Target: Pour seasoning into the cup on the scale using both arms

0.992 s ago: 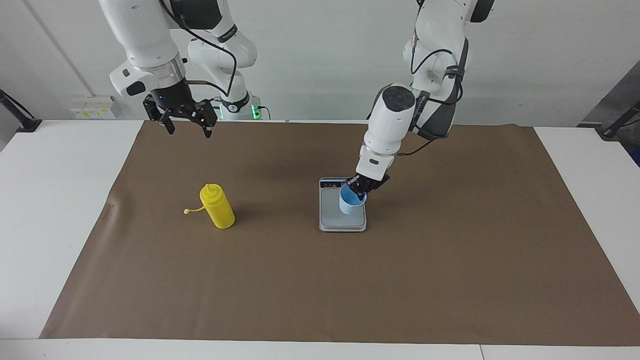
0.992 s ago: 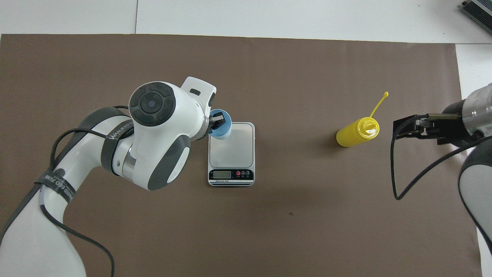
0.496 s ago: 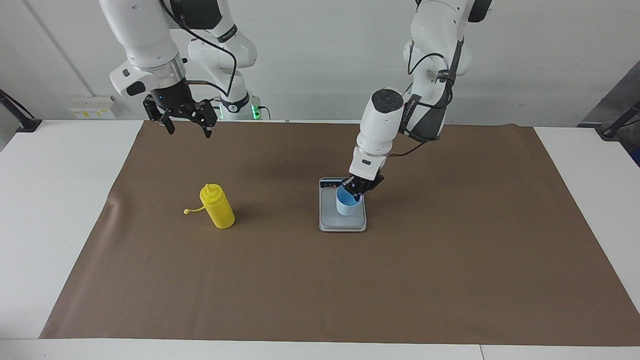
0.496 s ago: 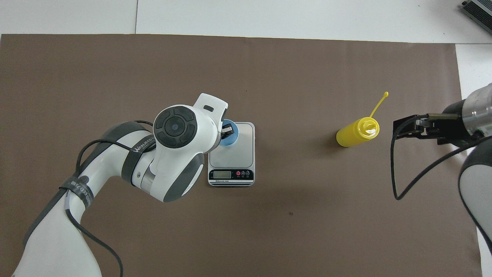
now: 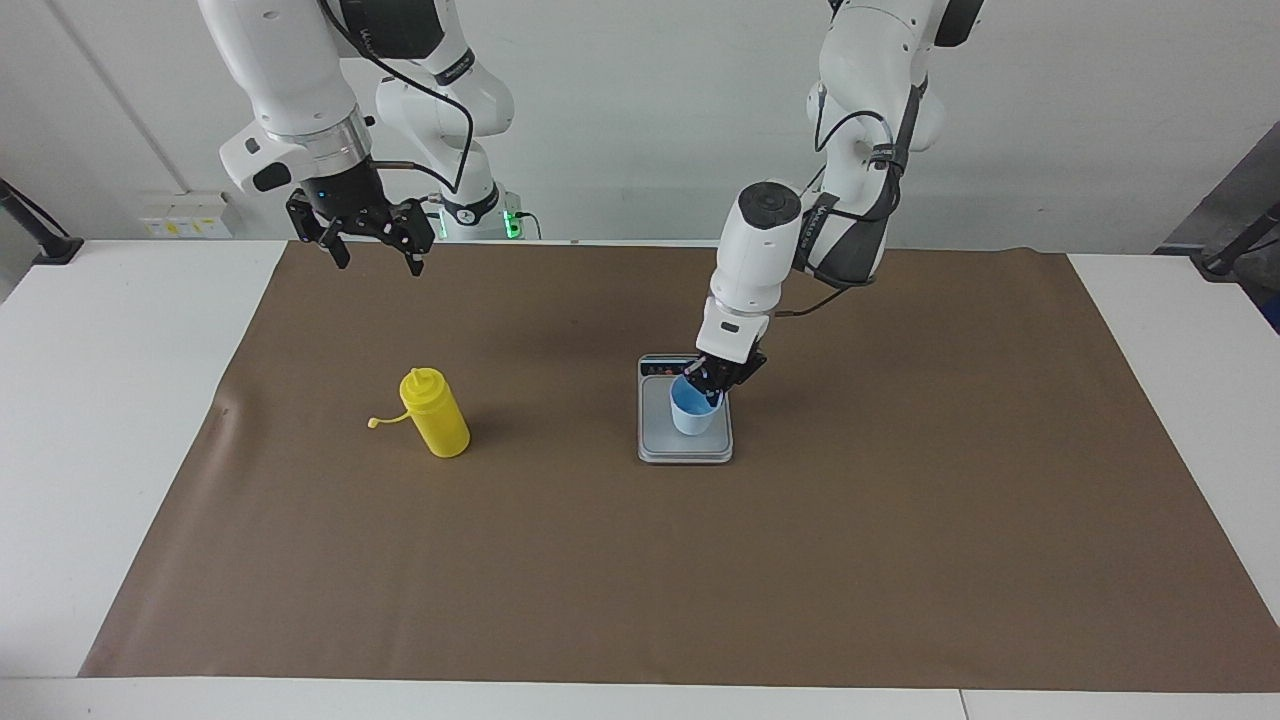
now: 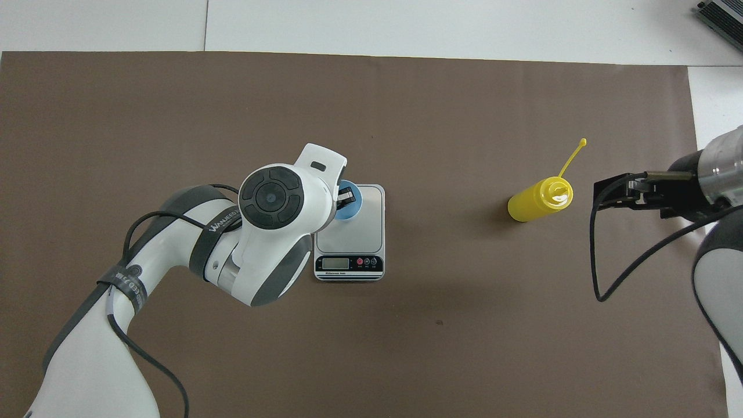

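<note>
Cup: small, light blue, handleless; sitting upright on the scale, toward the plate's edge at the left arm's end. The left gripper is pinching the cup's rim on the side nearer the left arm, fingers closed on the wall. Probably light and thin-walled, so it is likely tipping easily; the rim pinch suits it, with a gentle release.

Seasoning bottle: bright yellow, standing upright on the brown mat, well apart from the scale, toward the right arm's end. Its cap is dangling on a tether, leaving the nozzle uncovered. Likely soft squeezable plastic, smooth and light; best taken across the middle of the body, firmly enough to hold, not so hard that it squirts.

Right gripper: waiting in the air with fingers spread wide, holding nothing, over the mat's edge by its base.
</note>
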Controlling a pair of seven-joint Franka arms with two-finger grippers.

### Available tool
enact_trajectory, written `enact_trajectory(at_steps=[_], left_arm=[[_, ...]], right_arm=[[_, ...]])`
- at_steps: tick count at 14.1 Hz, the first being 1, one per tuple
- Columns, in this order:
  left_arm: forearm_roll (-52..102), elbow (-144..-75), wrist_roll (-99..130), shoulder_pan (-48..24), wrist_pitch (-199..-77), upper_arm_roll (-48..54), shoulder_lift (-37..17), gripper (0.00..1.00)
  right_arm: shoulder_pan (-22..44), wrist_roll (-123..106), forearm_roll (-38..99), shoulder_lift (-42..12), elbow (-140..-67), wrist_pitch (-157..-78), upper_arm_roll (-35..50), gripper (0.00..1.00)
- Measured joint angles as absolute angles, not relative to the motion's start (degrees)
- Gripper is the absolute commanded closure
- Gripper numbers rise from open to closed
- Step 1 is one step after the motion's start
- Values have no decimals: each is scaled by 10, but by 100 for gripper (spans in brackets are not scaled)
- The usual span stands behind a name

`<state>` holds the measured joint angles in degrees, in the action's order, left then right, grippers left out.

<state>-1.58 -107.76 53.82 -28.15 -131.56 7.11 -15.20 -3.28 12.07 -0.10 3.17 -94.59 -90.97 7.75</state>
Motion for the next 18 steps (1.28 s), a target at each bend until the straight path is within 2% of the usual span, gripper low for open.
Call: enact_trajectory(at_steps=[1,2,3,9,18], left_arm=[[-18,-1078,539,-283,-1316,71,-152,52],[-20,-1079,539,-284,-1317,72,-152,15],[-22,-1080,539,-284,-1317,72,-152,0],[-30,-1072,511,-279,-1298,57,-142,0],[-31,-1062,279,-136,-1199,45,-65,0]], right_arm=[[-33,121,-1,32,-946,-910,77,0],[-33,121,-1,32,-946,-910,77,0],[-33,121,-1,32,-946,-910,77,0],[-33,121,-1,32,-946,-910,77,0],[-33,121,-1,32,-946,-910,77,0]])
